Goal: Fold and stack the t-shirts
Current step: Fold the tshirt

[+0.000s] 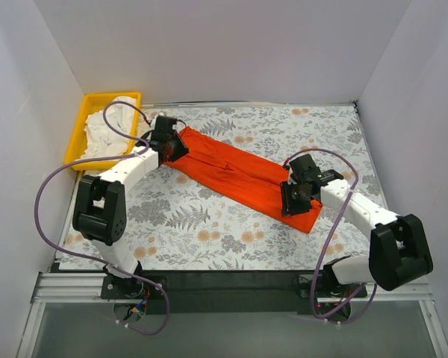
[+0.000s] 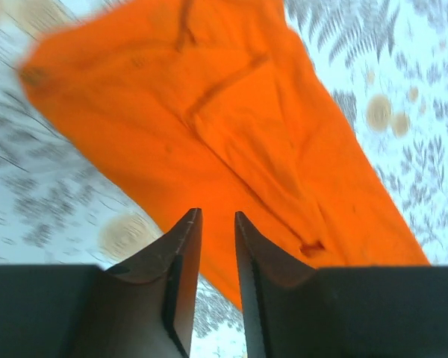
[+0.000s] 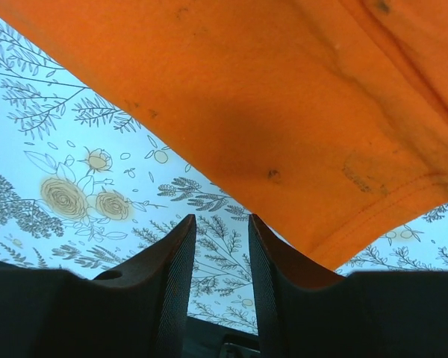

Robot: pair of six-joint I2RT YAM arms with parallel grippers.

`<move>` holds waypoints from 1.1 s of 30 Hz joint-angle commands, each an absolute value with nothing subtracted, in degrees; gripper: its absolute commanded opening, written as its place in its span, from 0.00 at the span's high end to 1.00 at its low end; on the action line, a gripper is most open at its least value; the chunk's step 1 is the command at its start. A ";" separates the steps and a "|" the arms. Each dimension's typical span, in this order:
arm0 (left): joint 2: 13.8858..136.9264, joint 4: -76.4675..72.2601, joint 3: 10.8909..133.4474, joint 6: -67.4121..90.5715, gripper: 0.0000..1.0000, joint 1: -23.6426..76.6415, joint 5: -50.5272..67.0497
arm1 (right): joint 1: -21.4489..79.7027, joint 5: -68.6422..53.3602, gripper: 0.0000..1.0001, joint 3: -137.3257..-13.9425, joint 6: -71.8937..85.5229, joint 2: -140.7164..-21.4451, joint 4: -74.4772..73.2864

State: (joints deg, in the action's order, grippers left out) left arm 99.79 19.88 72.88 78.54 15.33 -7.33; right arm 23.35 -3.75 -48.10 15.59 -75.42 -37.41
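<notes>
Lying diagonally, the orange-red t-shirt spans left pincer to right pincer.

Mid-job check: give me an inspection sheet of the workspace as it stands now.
Surface: floral table, flat.
Job's things: orange shirt lying as a long diagonal strip; white shirt bunched in the yellow tray, far left.
Clutter: nothing seen.
Hands: left hand at the strip's far-left end, right hand at its near-right end; both slightly open, empty.
Cables: purple cables loop off both arms; one arcs over the tray.
Surroundings: plain white walls.
</notes>
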 commanded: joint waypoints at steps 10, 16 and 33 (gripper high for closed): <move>108.44 18.72 70.57 81.12 0.79 19.69 -7.21 | 28.04 1.22 0.65 -45.62 15.29 -82.09 -32.52; 113.81 18.72 72.94 80.25 0.80 19.69 -8.52 | 30.41 1.06 0.65 -42.28 17.22 -82.18 -32.96; 129.27 19.34 92.61 66.02 0.76 17.67 -7.48 | 49.82 -18.19 0.64 -48.85 25.85 -92.88 -26.45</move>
State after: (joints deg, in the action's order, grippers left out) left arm 124.84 17.50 89.80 72.23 18.92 -6.81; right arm 45.28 -12.93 -46.11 24.36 -87.55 -28.01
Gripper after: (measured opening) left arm 0.227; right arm 0.360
